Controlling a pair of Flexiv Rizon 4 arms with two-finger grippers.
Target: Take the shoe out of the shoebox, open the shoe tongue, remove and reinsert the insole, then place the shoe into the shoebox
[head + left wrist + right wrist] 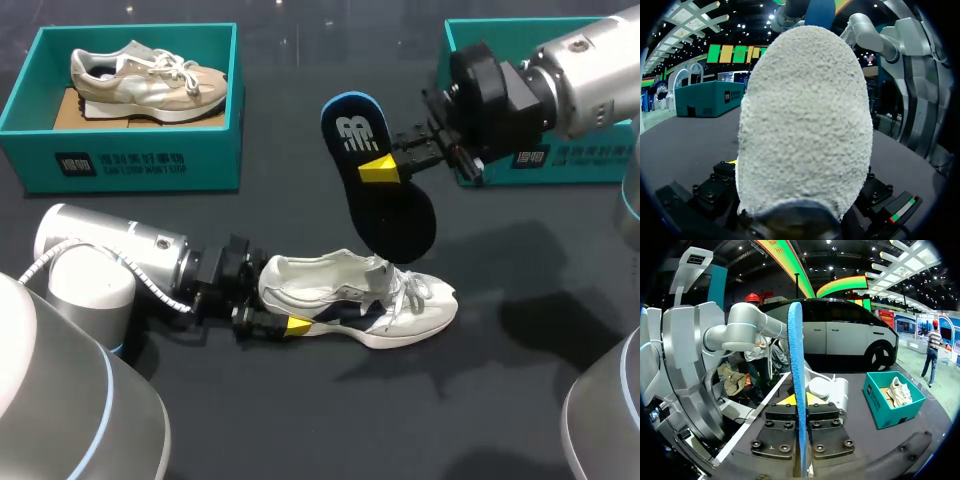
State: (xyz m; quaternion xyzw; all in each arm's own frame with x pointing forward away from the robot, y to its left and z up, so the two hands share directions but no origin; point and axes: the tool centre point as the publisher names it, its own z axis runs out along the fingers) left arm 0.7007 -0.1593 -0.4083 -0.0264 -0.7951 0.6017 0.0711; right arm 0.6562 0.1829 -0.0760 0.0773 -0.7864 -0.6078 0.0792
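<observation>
A white and navy shoe (375, 298) stands on its sole on the dark table, toe to the right. My left gripper (285, 303) is shut on the shoe's heel with its fingers wide apart; one yellow fingertip (298, 323) lies along the near side. In the left wrist view the fuzzy white heel (805, 125) fills the space between the fingers. Above the shoe's opening hangs a black insole (378, 195) with a blue rim, its lower end close to the tongue. My right gripper (380, 168) is shut on it at mid-length. The right wrist view shows the insole (795, 355) edge-on between the fingers.
A teal shoebox (120, 160) at the back left holds a beige shoe (140, 82). A second teal shoebox (590, 160) stands at the back right, mostly behind my right arm. The left box (885, 407) also shows in the right wrist view, beyond the insole.
</observation>
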